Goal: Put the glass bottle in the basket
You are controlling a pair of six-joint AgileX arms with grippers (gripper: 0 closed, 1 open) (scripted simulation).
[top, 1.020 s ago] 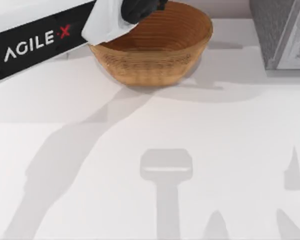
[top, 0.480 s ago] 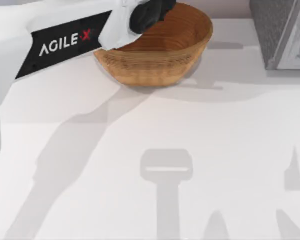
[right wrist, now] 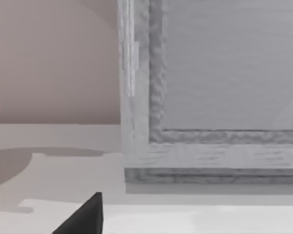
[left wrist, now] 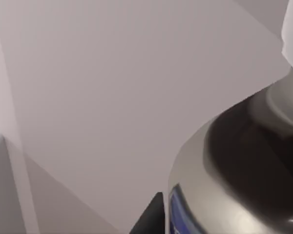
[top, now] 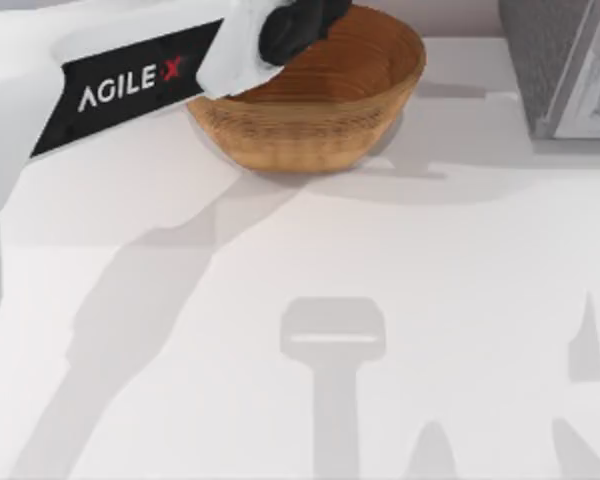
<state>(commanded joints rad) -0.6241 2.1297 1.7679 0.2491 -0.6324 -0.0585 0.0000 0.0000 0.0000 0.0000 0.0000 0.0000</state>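
Left claw (top: 298, 25) unmoved over basket (top: 310, 120)

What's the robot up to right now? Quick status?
Left gripper over the basket, holding glass bottle. Bottle not yet released. Right arm parked beside grey box. Nothing blocking.

You see the basket (top: 315, 125) at the far middle of the desk: a wide, round, bowl-shaped woven piece, tan-brown with ribbed concentric rings, sitting upright with its mouth open upward. Its left rim is covered from above by the left arm. In the left wrist view you see the glass bottle (left wrist: 244, 165) very close up: a silver-grey shoulder with a blue mark, a dark brown upper part, and a white cap at the neck. It appears tilted there.
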